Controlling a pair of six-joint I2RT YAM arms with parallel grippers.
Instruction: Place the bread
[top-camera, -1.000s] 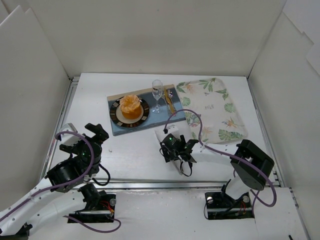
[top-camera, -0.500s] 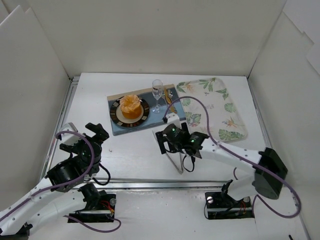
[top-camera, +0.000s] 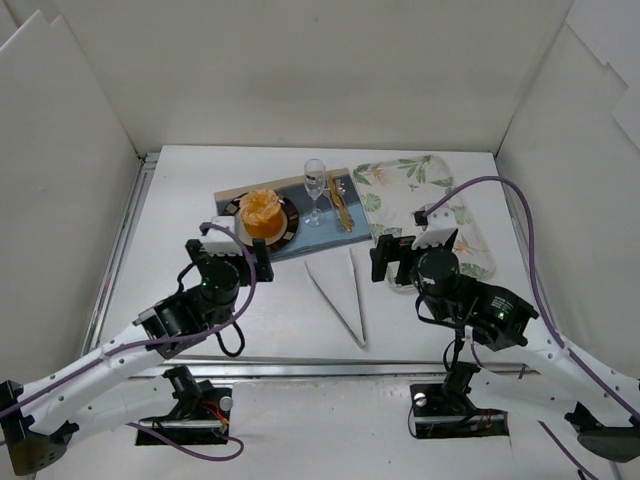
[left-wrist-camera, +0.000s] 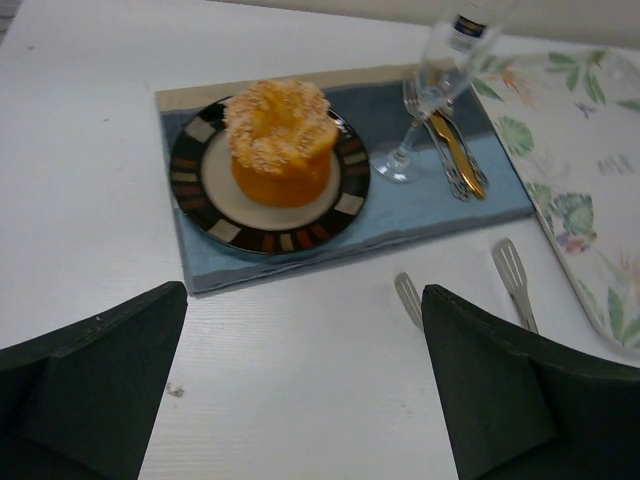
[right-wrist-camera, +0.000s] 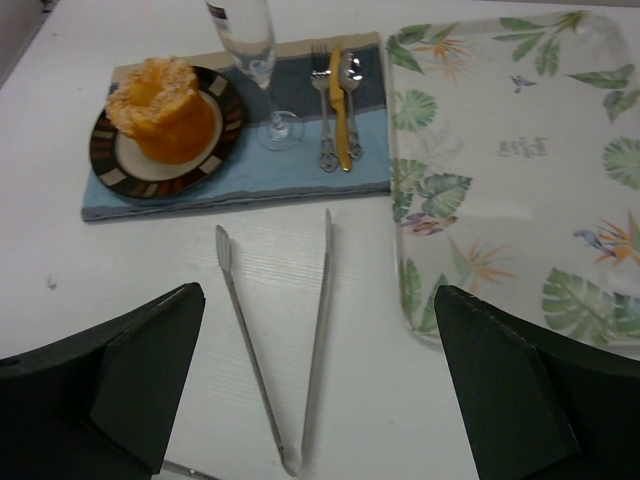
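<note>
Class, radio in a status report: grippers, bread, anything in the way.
Left gripper open, empty. Right gripper open, empty. Bread on plate. Tongs on table below right gripper; glass beside plate.

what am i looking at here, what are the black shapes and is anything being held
These are two robot arms bolted at the near edge of a white table. One picture looks down from above. The other two come from a small camera on each wrist, so the dark wedges at the bottom are that arm's own fingers.

On the table, the bread sits on a striped round plate on a blue placemat. Beside it are a wine glass, a fork, a gold knife and a spoon. Metal tongs lie in front, next to a leaf-patterned tray.

The left tool and the right tool are both open and hold nothing.
</note>
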